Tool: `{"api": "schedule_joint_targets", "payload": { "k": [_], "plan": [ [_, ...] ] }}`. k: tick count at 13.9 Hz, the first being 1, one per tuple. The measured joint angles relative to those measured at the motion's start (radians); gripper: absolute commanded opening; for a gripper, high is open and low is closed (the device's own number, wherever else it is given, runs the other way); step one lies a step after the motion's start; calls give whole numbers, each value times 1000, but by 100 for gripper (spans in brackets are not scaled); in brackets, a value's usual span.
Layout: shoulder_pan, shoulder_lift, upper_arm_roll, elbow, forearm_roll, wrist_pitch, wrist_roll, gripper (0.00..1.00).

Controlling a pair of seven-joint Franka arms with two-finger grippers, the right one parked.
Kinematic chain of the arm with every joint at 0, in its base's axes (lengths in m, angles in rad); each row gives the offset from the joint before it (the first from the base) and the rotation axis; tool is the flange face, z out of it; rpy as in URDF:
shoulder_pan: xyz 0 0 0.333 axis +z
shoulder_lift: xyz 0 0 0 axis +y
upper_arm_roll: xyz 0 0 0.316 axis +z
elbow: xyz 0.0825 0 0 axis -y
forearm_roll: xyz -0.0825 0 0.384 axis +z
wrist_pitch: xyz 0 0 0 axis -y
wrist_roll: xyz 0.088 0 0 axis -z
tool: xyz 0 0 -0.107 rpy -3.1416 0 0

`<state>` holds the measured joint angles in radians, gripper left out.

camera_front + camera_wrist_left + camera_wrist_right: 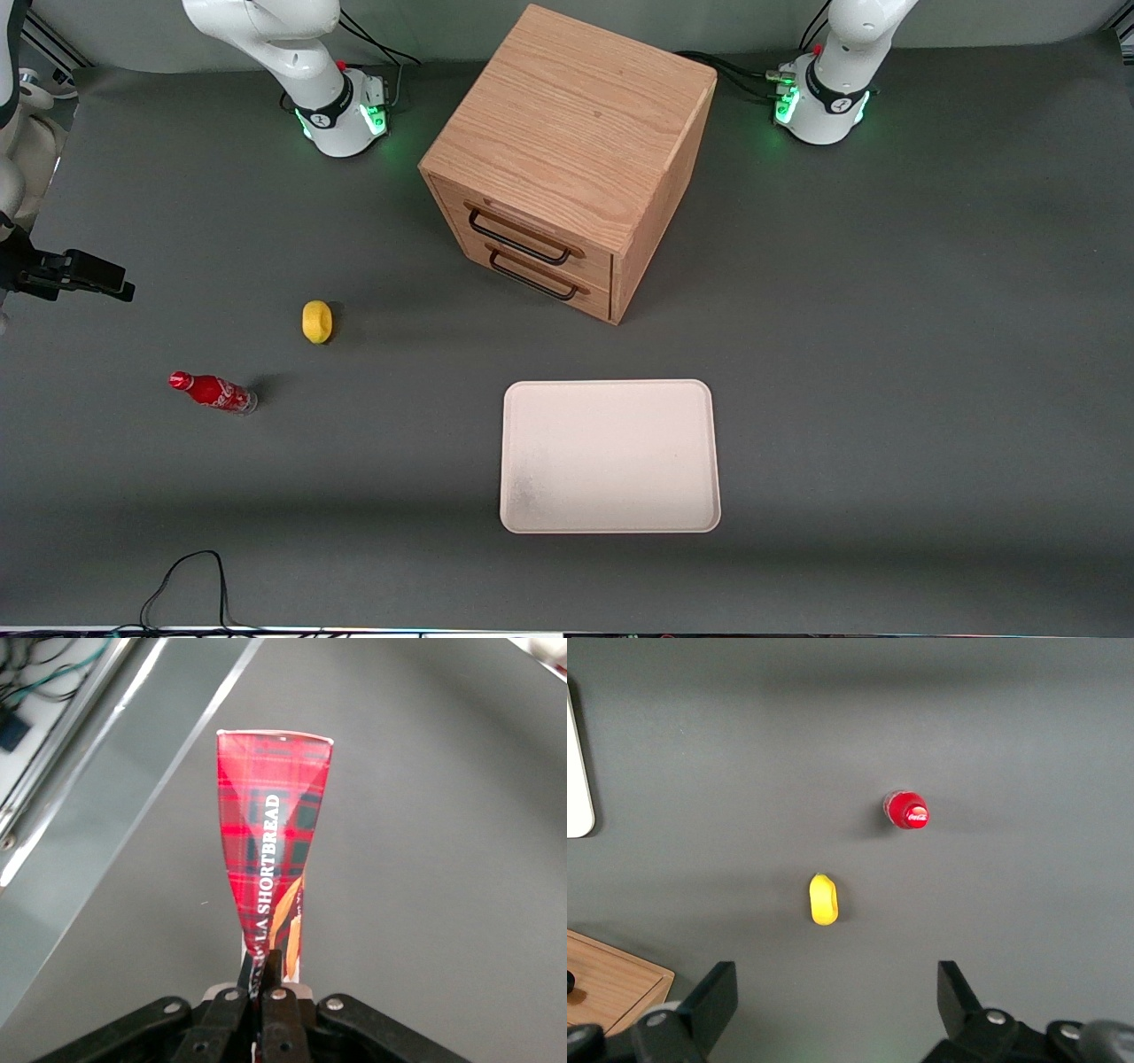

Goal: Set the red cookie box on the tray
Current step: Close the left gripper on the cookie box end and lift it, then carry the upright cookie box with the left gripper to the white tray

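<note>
The red cookie box (270,815), a slim tartan carton lettered "SHORTBREAD", hangs edge-on above the grey table in the left wrist view. My left gripper (261,967) is shut on its narrow end, with both black fingers pressed against the carton. Neither the gripper nor the box shows in the front view; only the working arm's base (824,97) appears there. The cream-white tray (609,456) lies flat with nothing on it, nearer the front camera than the cabinet. A corner of the tray (578,771) also shows in the right wrist view.
A wooden two-drawer cabinet (567,159) stands at mid-table. A small yellow object (317,321) and a red soda bottle (213,392) lie toward the parked arm's end. A black cable (186,576) loops at the front edge. The table's edge strip (89,771) runs beside the held box.
</note>
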<state>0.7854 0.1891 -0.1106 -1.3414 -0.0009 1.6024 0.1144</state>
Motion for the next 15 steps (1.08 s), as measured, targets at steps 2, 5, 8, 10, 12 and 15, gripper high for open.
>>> {"api": "schedule_joint_targets", "payload": {
  "k": [2, 5, 8, 10, 12, 15],
  "plan": [
    [-116, 24, -6, 5, 0, 1, -6, 0],
    [-274, 49, -11, 9, 0, -6, -10, 0],
    [-479, 77, -12, 34, 1, -57, -89, 0],
    [-577, 93, -13, 51, 0, -63, -174, 0],
    [-705, 118, -13, 75, 1, -64, -275, 0],
    [-871, 162, -13, 131, 5, -64, -385, 0]
  ]
}}
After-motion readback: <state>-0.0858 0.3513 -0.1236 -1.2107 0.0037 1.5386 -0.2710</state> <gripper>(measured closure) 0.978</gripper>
